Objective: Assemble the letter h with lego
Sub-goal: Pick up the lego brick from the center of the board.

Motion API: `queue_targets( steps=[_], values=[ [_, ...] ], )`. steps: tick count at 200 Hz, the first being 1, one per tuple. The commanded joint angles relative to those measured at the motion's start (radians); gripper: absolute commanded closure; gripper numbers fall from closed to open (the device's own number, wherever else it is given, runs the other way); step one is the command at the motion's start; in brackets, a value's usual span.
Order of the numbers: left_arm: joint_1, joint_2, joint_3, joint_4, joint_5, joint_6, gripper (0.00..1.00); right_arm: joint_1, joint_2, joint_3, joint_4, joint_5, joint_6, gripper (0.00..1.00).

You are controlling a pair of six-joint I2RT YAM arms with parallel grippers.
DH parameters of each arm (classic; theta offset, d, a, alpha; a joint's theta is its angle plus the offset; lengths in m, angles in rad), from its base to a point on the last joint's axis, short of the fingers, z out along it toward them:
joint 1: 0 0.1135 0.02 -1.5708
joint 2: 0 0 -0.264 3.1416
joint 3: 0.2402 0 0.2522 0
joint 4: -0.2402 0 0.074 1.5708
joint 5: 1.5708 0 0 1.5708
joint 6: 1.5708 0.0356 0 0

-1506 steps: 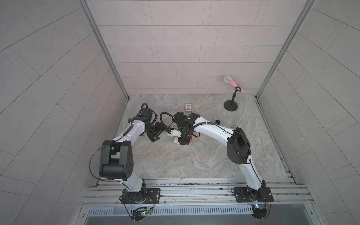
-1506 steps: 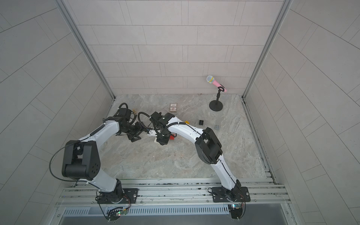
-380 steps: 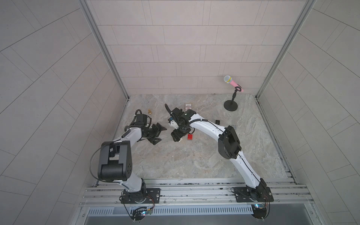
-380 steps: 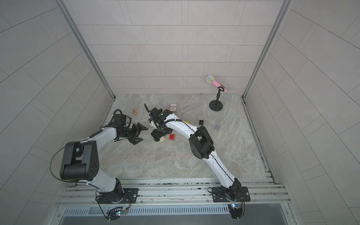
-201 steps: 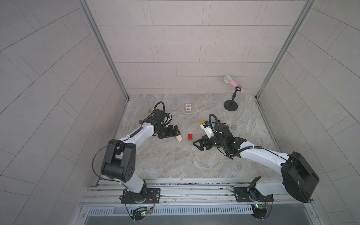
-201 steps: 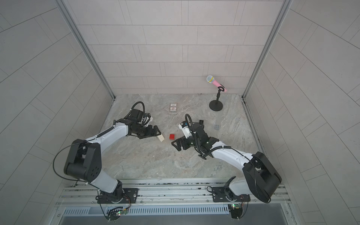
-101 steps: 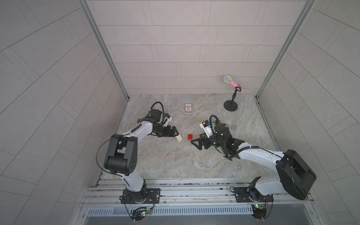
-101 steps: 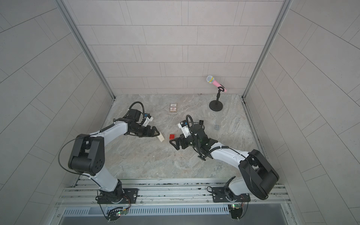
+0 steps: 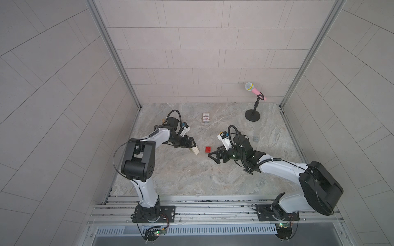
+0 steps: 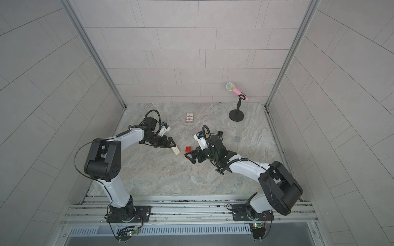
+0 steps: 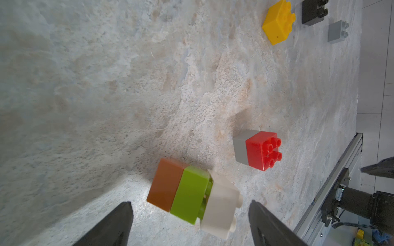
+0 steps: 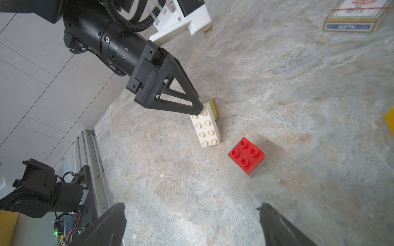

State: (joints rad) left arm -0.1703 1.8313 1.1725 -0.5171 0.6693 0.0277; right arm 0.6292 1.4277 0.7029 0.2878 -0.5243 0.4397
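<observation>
Tip for grabbing the brown-green-white stack, resting on the bench at the wide-open left end effector: centre on the green brick, close slowly, avoid bumping the red-grey pair. Right end effector wide too, empty.

Lighting: bright, diffuse. Shadows: soft, beside red-on-grey studded plastic brick stack. Top views: sharp; tiled walls straight toward frame edges. Wrist views: lower frame blurred.
</observation>
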Motion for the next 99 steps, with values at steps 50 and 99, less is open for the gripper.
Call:
queue_targets(
  steps=[50,99],
  values=[
    [0.006,0.046,0.016,-0.013,0.076,0.02,0.09,0.0,0.022,0.026,0.007,-0.02,0.008,0.0],
    [0.017,0.082,0.036,-0.009,0.088,0.003,0.15,0.001,0.027,0.03,-0.001,-0.023,0.008,0.0]
  ],
)
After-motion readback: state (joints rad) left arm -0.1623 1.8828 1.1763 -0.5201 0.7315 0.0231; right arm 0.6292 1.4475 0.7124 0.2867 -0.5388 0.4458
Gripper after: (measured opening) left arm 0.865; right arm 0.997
